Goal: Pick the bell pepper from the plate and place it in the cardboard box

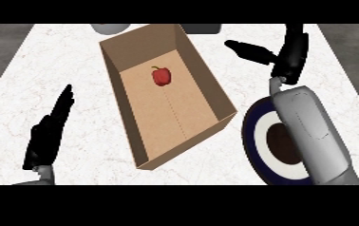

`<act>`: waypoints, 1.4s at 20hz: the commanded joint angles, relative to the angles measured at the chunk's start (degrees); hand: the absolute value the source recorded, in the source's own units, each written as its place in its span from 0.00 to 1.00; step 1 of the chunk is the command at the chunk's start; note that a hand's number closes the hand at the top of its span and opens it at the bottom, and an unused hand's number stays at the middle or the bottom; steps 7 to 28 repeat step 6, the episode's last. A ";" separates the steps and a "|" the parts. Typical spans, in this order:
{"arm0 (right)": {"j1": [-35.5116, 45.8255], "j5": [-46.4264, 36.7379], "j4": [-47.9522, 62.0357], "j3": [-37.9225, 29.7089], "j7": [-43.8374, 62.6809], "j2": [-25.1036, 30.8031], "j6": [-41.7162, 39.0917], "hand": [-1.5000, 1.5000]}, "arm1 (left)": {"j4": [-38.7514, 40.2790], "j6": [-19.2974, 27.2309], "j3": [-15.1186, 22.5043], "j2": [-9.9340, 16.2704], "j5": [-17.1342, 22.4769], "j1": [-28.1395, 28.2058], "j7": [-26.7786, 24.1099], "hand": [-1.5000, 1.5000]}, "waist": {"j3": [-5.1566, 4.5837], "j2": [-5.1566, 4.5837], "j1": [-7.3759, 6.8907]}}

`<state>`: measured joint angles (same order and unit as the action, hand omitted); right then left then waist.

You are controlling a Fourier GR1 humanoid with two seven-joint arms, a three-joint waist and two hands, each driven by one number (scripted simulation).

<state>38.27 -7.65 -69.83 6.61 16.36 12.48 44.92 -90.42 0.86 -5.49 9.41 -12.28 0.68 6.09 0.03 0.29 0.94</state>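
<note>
A small red bell pepper [161, 76] lies on the floor of the open cardboard box [214, 89], toward its far end. The box stands slanted in the middle of the white marbled counter. At the lower right sits a round plate [254, 139] with a dark blue rim, a white ring and a dark centre, partly covered by my right forearm. My right hand [289, 54] is above the counter to the right of the box, fingers straight and thumb spread, holding nothing. At the lower left my left hand [48, 130] rests open with fingers pointing up.
A pale round object [109, 28] and a grey object [203, 28] are cut off by the picture's top edge behind the box. Dark floor strips flank the counter on both sides.
</note>
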 commanded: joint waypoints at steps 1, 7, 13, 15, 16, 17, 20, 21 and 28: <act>-11.68 5.08 -11.78 -3.98 -2.39 6.26 -5.28 0.00 | -0.87 1.09 0.55 -1.13 -0.82 3.22 -3.01 0.50 | 0.00 0.09 0.32; -21.47 11.30 -20.19 -8.90 -6.58 12.16 -15.38 0.00 | -0.79 -2.62 -1.98 2.03 1.98 0.97 -0.33 0.50 | 0.01 -0.12 -0.23; -21.47 11.30 -20.19 -8.90 -6.58 12.16 -15.38 0.00 | -0.79 -2.62 -1.98 2.03 1.98 0.97 -0.33 0.50 | 0.01 -0.12 -0.23; -21.47 11.30 -20.19 -8.90 -6.58 12.16 -15.38 0.00 | -0.79 -2.62 -1.98 2.03 1.98 0.97 -0.33 0.50 | 0.01 -0.12 -0.23; -21.47 11.30 -20.19 -8.90 -6.58 12.16 -15.38 0.00 | -0.79 -2.62 -1.98 2.03 1.98 0.97 -0.33 0.50 | 0.01 -0.12 -0.23; -21.47 11.30 -20.19 -8.90 -6.58 12.16 -15.38 0.00 | -0.79 -2.62 -1.98 2.03 1.98 0.97 -0.33 0.50 | 0.01 -0.12 -0.23; -21.47 11.30 -20.19 -8.90 -6.58 12.16 -15.38 0.00 | -0.79 -2.62 -1.98 2.03 1.98 0.97 -0.33 0.50 | 0.01 -0.12 -0.23; -21.47 11.30 -20.19 -8.90 -6.58 12.16 -15.38 0.00 | -0.79 -2.62 -1.98 2.03 1.98 0.97 -0.33 0.50 | 0.01 -0.12 -0.23; -21.47 11.30 -20.19 -8.90 -6.58 12.16 -15.38 0.00 | -0.79 -2.62 -1.98 2.03 1.98 0.97 -0.33 0.50 | 0.01 -0.12 -0.23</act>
